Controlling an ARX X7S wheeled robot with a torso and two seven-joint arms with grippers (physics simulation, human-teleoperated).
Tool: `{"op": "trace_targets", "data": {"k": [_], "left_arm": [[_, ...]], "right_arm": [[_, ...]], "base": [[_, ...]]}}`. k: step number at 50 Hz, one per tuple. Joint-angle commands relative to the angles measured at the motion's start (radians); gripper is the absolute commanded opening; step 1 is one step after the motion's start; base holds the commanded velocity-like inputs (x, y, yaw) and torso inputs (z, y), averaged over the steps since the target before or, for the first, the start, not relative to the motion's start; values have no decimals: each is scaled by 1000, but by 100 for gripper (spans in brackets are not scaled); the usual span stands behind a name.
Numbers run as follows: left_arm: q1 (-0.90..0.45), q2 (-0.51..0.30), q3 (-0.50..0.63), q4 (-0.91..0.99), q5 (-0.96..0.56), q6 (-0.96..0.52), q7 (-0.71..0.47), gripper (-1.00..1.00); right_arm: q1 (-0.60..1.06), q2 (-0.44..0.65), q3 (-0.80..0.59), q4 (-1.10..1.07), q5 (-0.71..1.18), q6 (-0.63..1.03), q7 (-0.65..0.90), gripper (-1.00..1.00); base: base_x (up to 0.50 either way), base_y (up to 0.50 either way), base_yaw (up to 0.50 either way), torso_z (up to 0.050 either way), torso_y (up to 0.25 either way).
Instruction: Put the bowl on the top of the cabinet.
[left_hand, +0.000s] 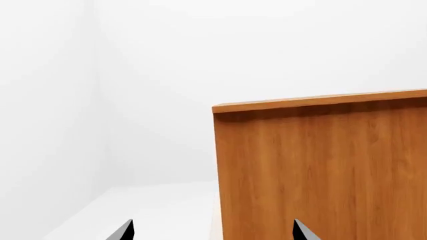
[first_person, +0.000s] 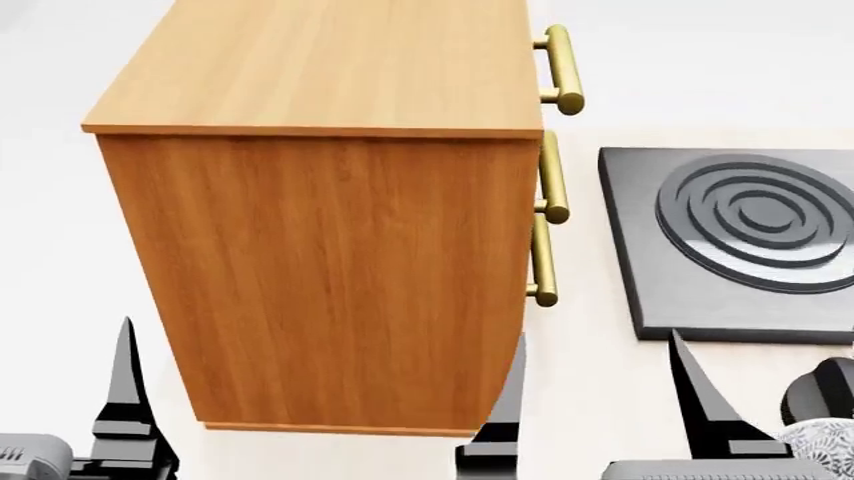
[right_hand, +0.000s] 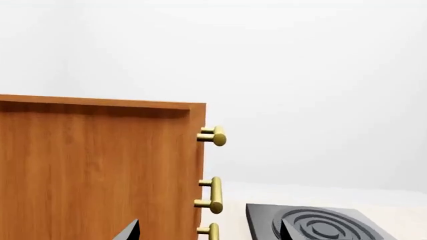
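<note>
The orange-brown cabinet (first_person: 334, 270) stands straight ahead, its lighter flat top (first_person: 334, 60) bare. It also shows in the left wrist view (left_hand: 320, 170) and the right wrist view (right_hand: 100, 170). A patterned grey piece of the bowl (first_person: 821, 448) shows at the bottom right edge, low on the pale surface, mostly cut off. My left gripper (left_hand: 213, 231) is open and empty, facing the cabinet's left edge; one finger (first_person: 127, 400) shows in the head view. My right gripper (right_hand: 208, 231) is open and empty in front of the cabinet's right corner (first_person: 598, 410).
Brass bar handles (first_person: 561, 70) stick out from the cabinet's right face, and show in the right wrist view (right_hand: 213, 195). A dark square burner plate (first_person: 641, 240) with raised rings lies to the right. A dark rounded object (first_person: 821, 390) sits just beyond the bowl.
</note>
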Motion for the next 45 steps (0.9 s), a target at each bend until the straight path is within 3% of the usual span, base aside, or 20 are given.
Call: {"op": "trace_targets", "data": {"k": [1, 32, 34, 40, 45], "left_arm": [[0, -4, 4, -9, -2, 9, -4, 100], [1, -15, 9, -3, -13, 6, -21, 100], [2, -16, 8, -4, -14, 8, -22, 100], [4, -20, 7, -6, -15, 8, -26, 100], [-2, -19, 8, -15, -15, 7, -29, 100]], "right_arm": [[-1, 1, 3, 6, 7, -12, 5, 100], [-7, 9, 5, -3, -9, 2, 51, 100], [1, 16, -9, -24, -56, 63, 92, 100], [9, 23, 46, -85, 33, 212, 96, 100], [-1, 99, 27, -153, 3, 325, 106, 100]], "base": [[0, 0, 0, 0, 0], [74, 0, 0, 0, 0], [0, 0, 0, 0, 0], [0, 0, 0, 0, 0], [0, 0, 0, 0, 0]]}}
